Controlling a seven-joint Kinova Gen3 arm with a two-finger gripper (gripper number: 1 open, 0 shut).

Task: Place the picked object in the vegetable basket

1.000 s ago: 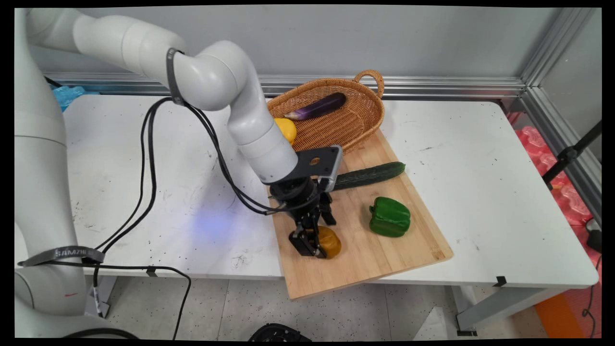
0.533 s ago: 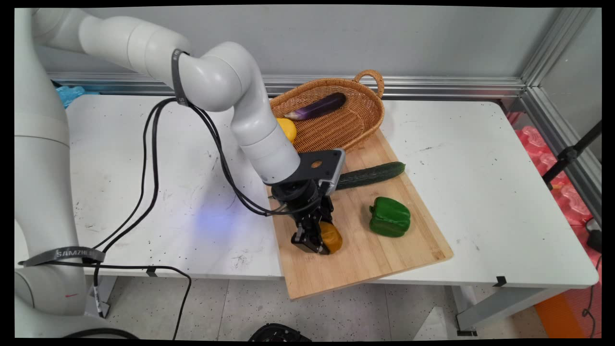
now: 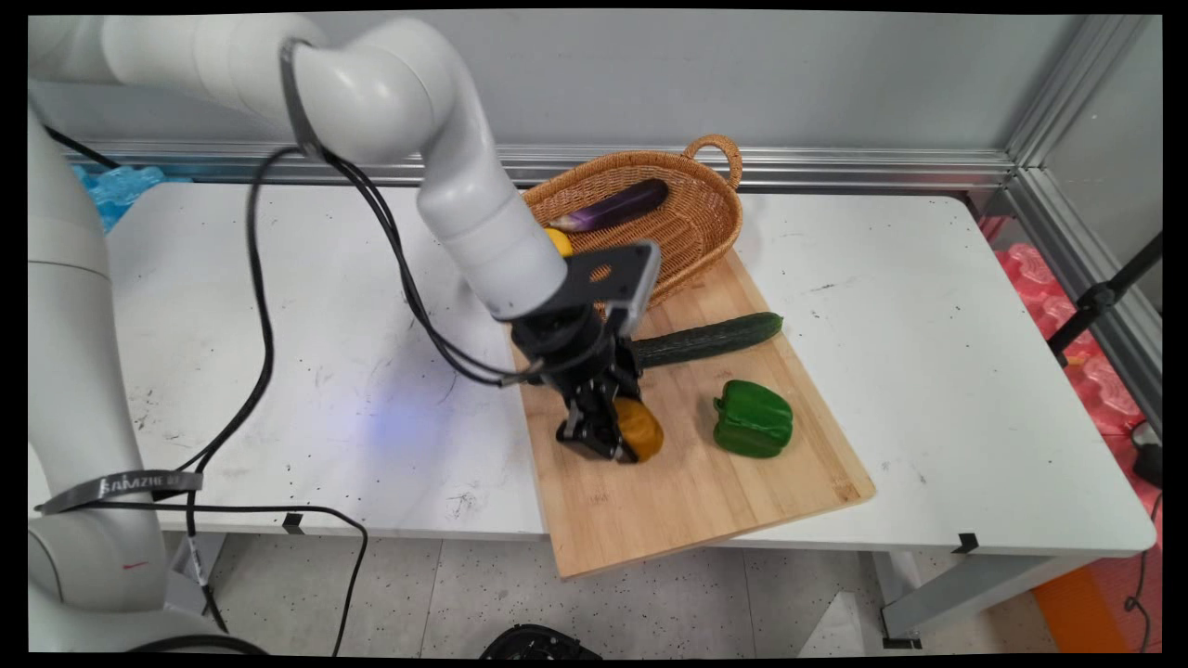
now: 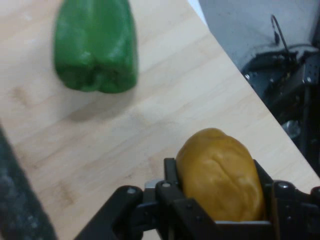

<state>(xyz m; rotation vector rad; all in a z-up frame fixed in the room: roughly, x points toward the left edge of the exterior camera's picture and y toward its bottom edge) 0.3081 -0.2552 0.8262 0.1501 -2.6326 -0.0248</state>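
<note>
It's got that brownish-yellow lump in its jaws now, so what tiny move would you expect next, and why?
Probably a little more lift, straight up. The gripper is shut on the potato, which the main view shows low above the cutting board. The green pepper and cucumber lie close by, and the basket rim stands higher than the board, so extra height looks wise before any sideways travel.

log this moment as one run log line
pincer: shut on potato | potato: lifted off cutting board | near: green pepper, cucumber on board | basket: eggplant, yellow item
</note>
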